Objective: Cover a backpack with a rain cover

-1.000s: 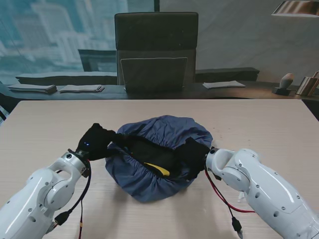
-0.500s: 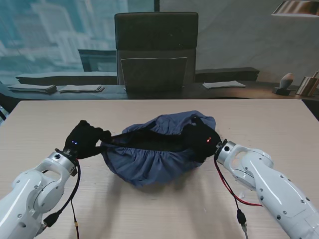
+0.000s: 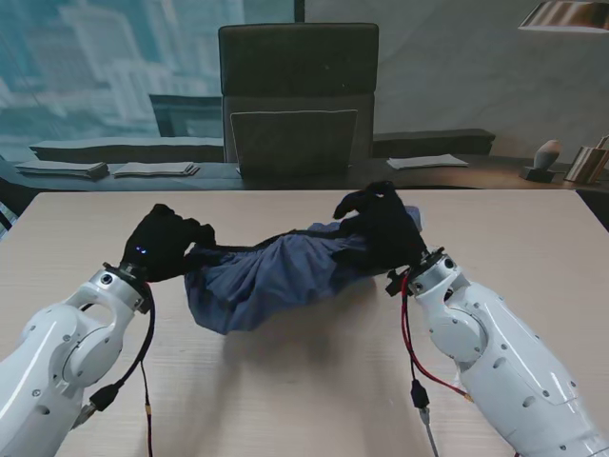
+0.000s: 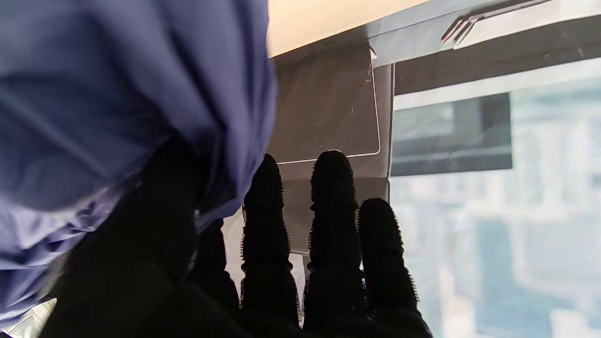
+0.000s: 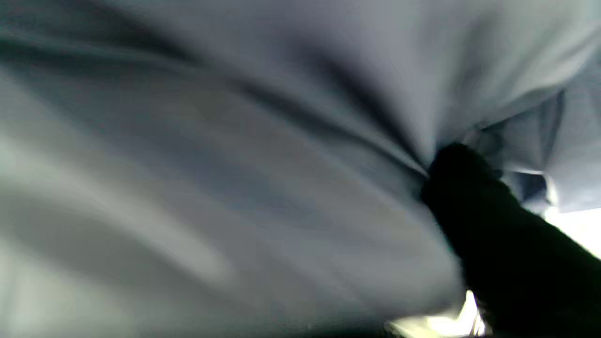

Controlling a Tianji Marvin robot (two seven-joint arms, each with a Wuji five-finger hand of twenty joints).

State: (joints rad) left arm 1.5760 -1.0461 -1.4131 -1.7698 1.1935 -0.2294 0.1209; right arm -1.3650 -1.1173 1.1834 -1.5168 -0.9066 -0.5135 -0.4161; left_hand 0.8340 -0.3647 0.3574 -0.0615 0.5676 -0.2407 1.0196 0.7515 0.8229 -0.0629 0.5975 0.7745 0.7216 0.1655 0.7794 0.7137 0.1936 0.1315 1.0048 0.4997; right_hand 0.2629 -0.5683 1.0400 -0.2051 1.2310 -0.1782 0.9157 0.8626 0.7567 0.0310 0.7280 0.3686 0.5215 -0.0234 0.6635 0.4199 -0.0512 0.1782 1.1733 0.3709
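Observation:
The blue-grey rain cover (image 3: 276,269) hangs slack between my two black-gloved hands above the middle of the table. My left hand (image 3: 164,243) pinches its left edge, and in the left wrist view the cloth (image 4: 117,103) is bunched under the thumb while the other fingers (image 4: 328,216) stick out straight. My right hand (image 3: 381,228) grips the cover's right edge and is raised. The right wrist view is filled with blurred cloth (image 5: 235,164) and one dark finger (image 5: 493,225). No backpack shows in any view.
A light wooden table (image 3: 304,381) spreads under the cover. A black office chair (image 3: 298,95) stands behind the far edge. Papers (image 3: 152,169) lie on a dark ledge at the back left, and small ornaments (image 3: 547,157) stand at the back right.
Both hands lifted the cover higher. The rounded bowl shape collapsed into a slack, crumpled bunch. The right hand rose and moved farther from me.

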